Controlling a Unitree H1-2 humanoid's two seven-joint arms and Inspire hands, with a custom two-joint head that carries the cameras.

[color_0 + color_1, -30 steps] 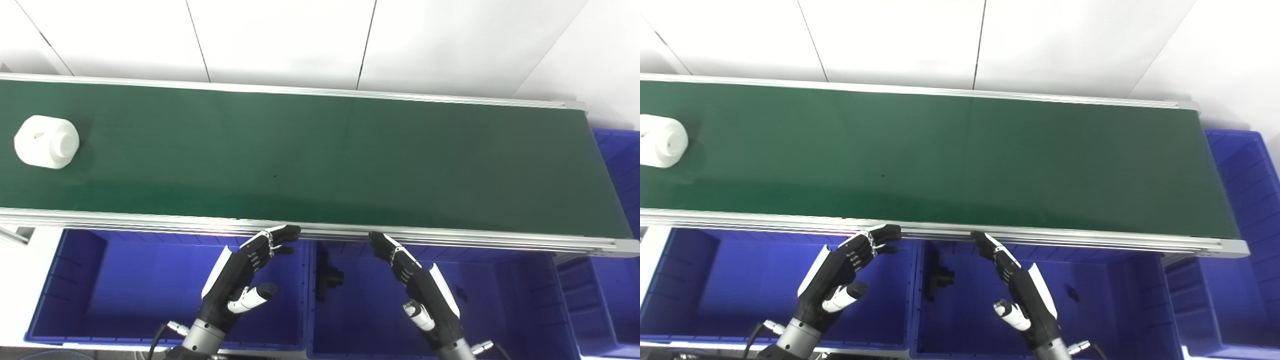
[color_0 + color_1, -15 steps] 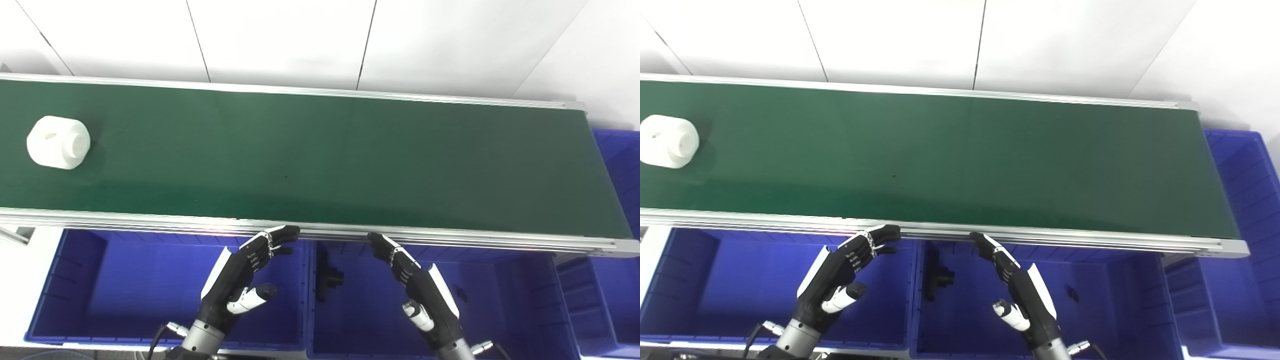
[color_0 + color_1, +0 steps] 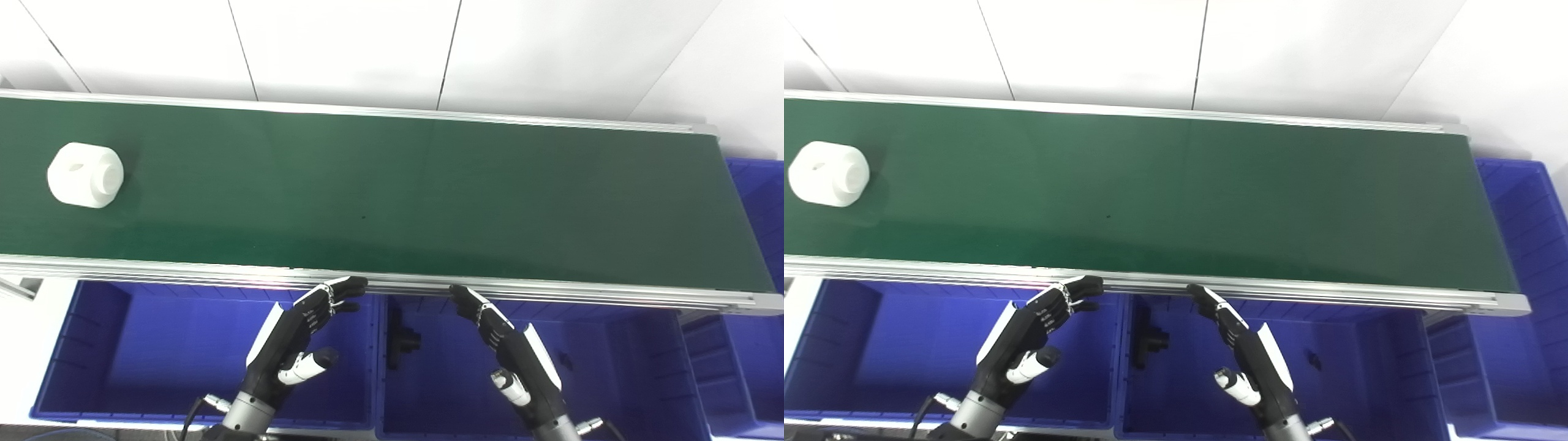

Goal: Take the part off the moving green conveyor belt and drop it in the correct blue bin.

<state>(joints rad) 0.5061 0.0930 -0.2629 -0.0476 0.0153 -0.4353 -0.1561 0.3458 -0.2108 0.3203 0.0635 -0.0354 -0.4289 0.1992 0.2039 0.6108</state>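
A white cylindrical part (image 3: 86, 175) rides at the far left of the green conveyor belt (image 3: 398, 196). My left hand (image 3: 294, 340) hovers open over the left blue bin (image 3: 86, 349), fingertips near the belt's front rail. My right hand (image 3: 514, 358) hangs open over the middle blue bin (image 3: 441, 392), also just below the rail. Both hands hold nothing and are far from the part.
A black part (image 3: 401, 340) lies in the middle bin, and a small dark piece (image 3: 565, 361) sits further right in it. Another blue bin (image 3: 759, 202) stands past the belt's right end. The aluminium rail (image 3: 184, 269) runs along the belt's front edge.
The white part has travelled rightwards along the belt. My hands have barely moved.
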